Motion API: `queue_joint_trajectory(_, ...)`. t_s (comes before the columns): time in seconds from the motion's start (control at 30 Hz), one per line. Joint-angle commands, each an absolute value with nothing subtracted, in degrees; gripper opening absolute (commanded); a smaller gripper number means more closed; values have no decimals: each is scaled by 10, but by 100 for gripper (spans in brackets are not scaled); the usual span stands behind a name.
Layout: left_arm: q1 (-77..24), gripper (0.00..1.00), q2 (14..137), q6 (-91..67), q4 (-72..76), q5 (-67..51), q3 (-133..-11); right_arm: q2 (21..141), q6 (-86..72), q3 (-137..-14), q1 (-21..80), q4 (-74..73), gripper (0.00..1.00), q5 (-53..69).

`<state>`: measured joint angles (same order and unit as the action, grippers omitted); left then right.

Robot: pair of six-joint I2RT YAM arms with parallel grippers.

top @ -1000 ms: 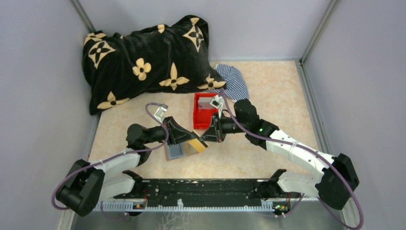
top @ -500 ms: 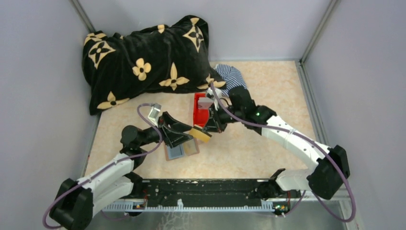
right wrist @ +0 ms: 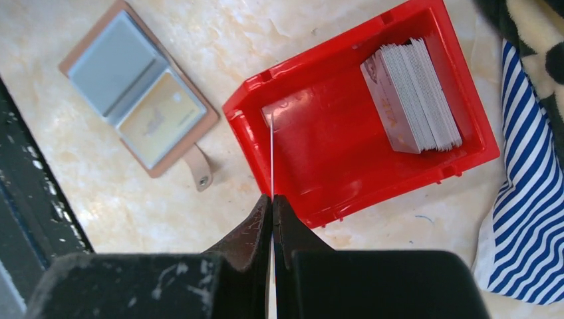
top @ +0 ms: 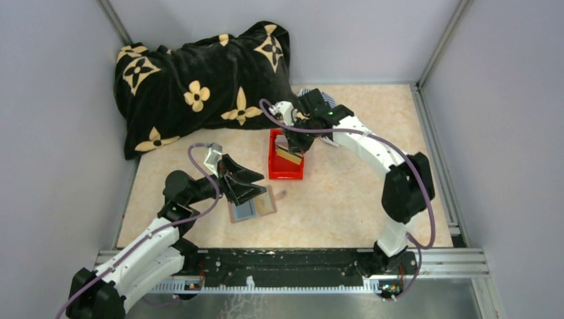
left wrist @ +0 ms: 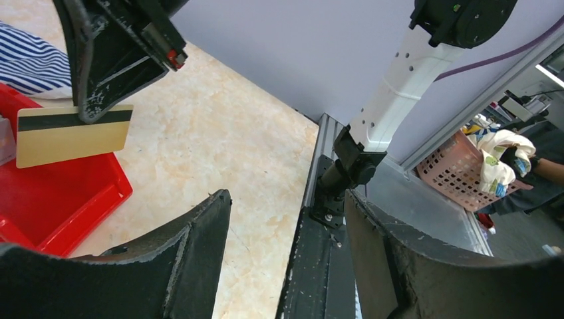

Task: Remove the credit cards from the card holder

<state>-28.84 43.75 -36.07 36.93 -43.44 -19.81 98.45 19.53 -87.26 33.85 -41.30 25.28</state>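
Card drop looks like the step in hand. The right gripper is clamped tight on a gold card with a black stripe. It pinches the card by the top edge, so the card hangs on edge with its long axis about level, straight over the red bin. The card's lower edge points into the bin's bare end, the end nearer the card holder. A stack of cards stands at the other end, so my read is that the card must still be carried on toward the stack and lowered before letting go.

The right arm reaches well out toward the table's far edge, elbow high, wrist turned down over the bin.

The card holder lies open and flat, just off the bin's near-left corner, between the bin and the table's near edge, with its strap out to the side. One pocket shows a grey-blue panel and the other has a tan card in it, so the task is not finished.

The left gripper is by far the nearer one to that card. Its jaws stand wide apart with nothing in them, over the holder's far-left part; they are well above it, not touching it. The left arm is held up, stretched from the near-left corner toward the table's middle.
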Motion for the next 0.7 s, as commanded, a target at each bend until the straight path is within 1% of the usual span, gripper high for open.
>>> queue_joint_trajectory(0.0, -288, 69, 428, -340, 346, -431, -213, 1016, 272, -942, 334, -456, 0, 240)
queue_joint_trajectory(0.3, -288, 71, 390, -318, 277, -397, -224, 1104, 325, -1026, 330, -492, 0, 242)
queue_joint_trajectory(0.47, -288, 72, 389, -317, 277, -400, -223, 1141, 347, -1046, 328, -501, 0, 237)
queue_joint_trajectory(0.67, -287, 72, 390, -316, 279, -403, -217, 1153, 380, -1055, 324, -500, 0, 241)
